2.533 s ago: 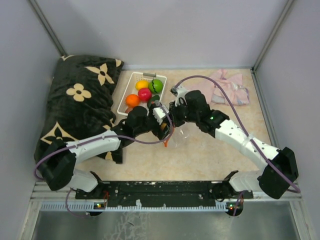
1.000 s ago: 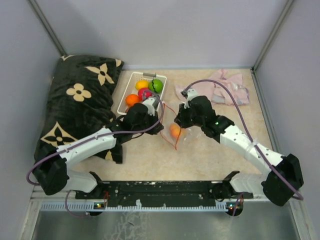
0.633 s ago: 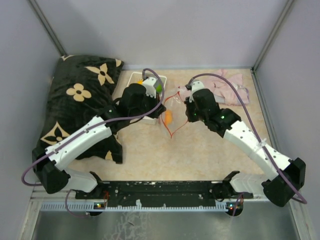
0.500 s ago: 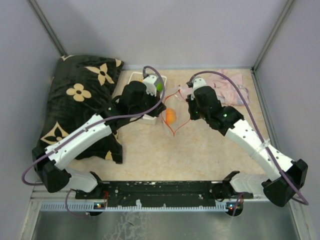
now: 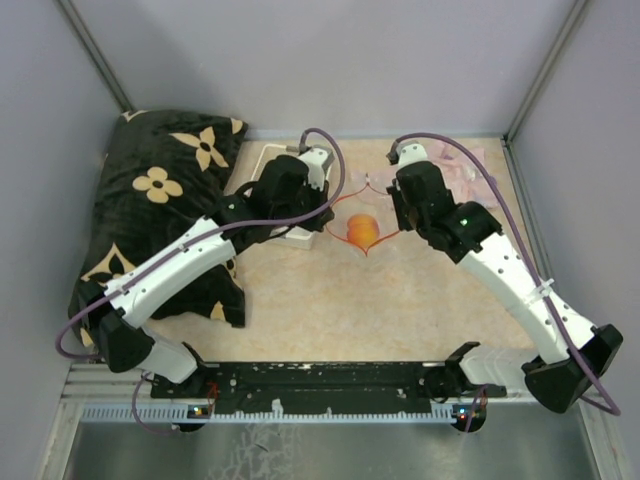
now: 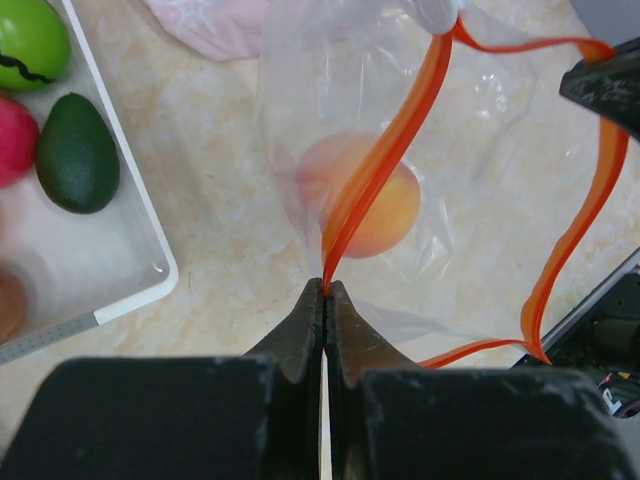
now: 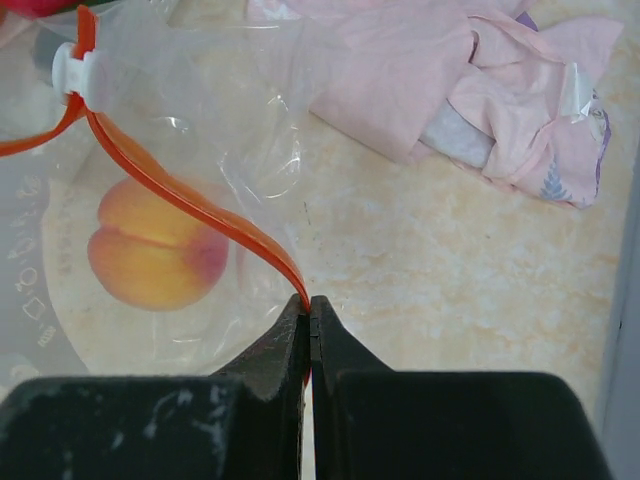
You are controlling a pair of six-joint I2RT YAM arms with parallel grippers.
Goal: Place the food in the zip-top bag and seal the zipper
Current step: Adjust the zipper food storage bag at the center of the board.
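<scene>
The clear zip-top bag (image 5: pixel 362 222) hangs between my two grippers with its mouth spread wide. A peach-coloured toy fruit (image 5: pixel 362 231) lies inside it, the only food in the bag. My left gripper (image 6: pixel 326 290) is shut on the red-orange zipper (image 6: pixel 385 160) at one side of the mouth. My right gripper (image 7: pixel 310 300) is shut on the zipper (image 7: pixel 180 195) at the other side. A white slider (image 7: pixel 72 68) sits on the strip. In the white basket (image 6: pixel 120 215) lie a bright green piece (image 6: pixel 30 40), a dark green one (image 6: pixel 75 150) and a red one (image 6: pixel 10 135).
A black pillow with tan flowers (image 5: pixel 160 200) fills the left side, and my left arm passes over the basket (image 5: pixel 258 160) beside it. A crumpled pink cloth (image 7: pixel 450 90) lies at the back right (image 5: pixel 470 165). Grey walls close in the back and both sides.
Both grippers have lifted the bag with the peach and drawn apart, spreading its mouth wider. The left arm now covers most of the basket.
</scene>
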